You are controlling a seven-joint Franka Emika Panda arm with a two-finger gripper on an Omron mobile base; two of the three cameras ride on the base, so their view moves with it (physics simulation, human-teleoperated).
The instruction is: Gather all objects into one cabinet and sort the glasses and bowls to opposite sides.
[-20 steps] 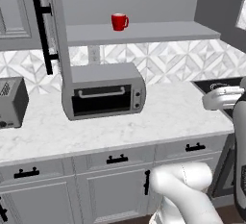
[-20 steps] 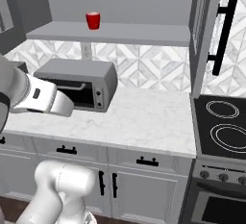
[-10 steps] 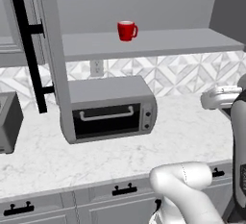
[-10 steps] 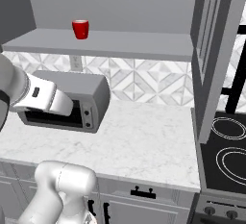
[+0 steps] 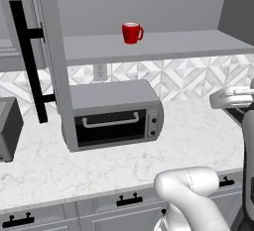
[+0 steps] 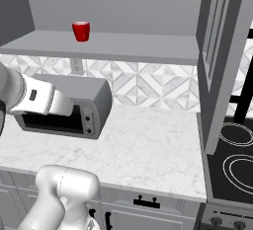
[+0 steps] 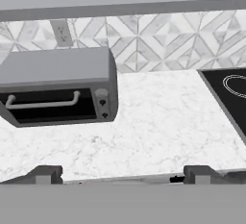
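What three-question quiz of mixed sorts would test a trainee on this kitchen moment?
1. True or false: the red mug stands on the counter.
2. Multiple choice: what sits directly below the shelf? A) a sink B) the toaster oven C) a kettle
3. Fill in: the cabinet door at the left stands ____.

Key
1. False: it stands on the shelf.
2. B
3. open

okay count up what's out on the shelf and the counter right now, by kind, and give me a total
Red mug: 1, on the shelf
Toaster oven: 1, on the counter
Toaster: 1, at the counter's left edge
Total: 3
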